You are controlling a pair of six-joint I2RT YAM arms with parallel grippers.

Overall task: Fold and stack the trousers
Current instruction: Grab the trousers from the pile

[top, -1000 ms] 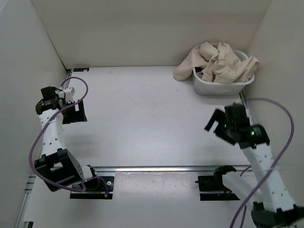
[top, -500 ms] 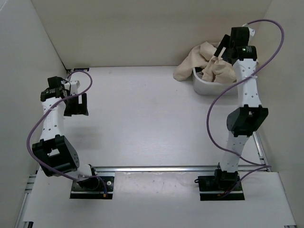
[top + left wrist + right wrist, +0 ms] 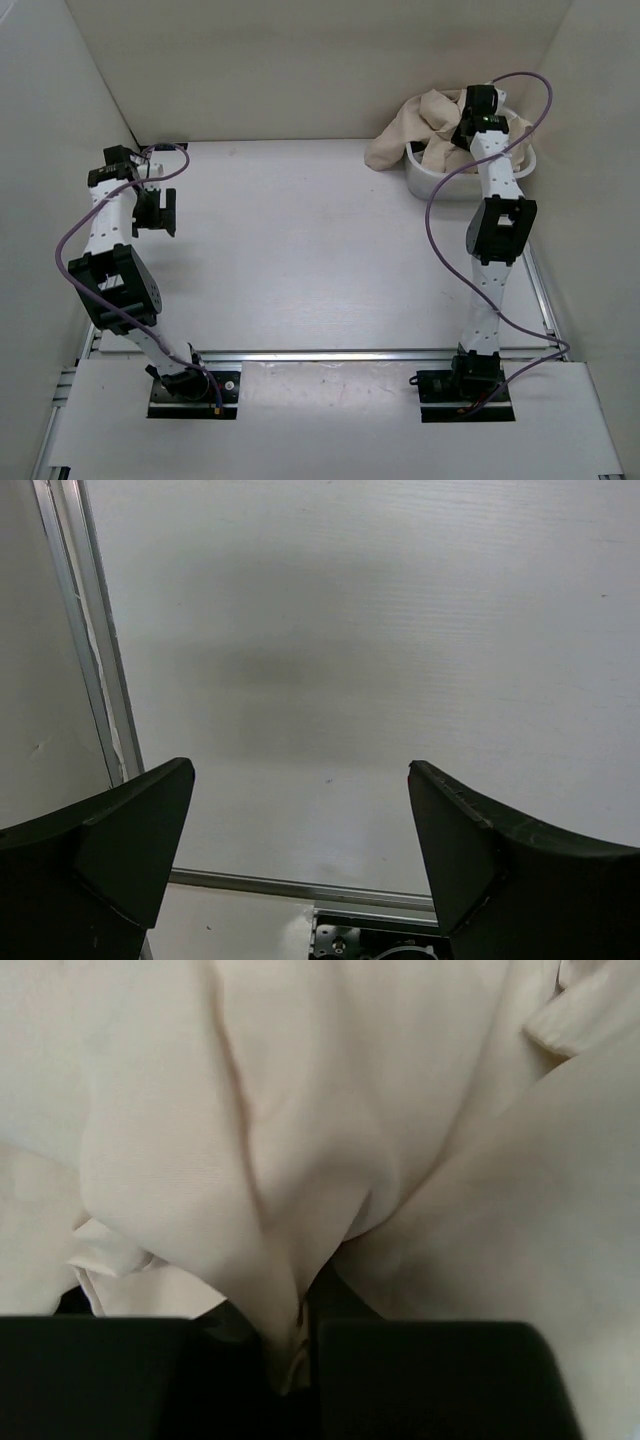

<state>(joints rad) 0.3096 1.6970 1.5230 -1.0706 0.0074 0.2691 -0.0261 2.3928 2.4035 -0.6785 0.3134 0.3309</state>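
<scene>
Pinching trousers (image 3: pixel 250 1150) fold, right tool (image 3: pixel 293 1345) down in bin (image 3: pixel 425 182).

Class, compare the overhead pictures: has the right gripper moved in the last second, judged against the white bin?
Yes. The right gripper went from the near side of the white bin to over it, now pinching the trousers.

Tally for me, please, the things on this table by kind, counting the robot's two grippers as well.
Heap of beige trousers: 1 (the garments in it cannot be counted)
White bin: 1
Grippers: 2, the left gripper open over bare table, the right gripper shut on the trousers
Total: 4
</scene>
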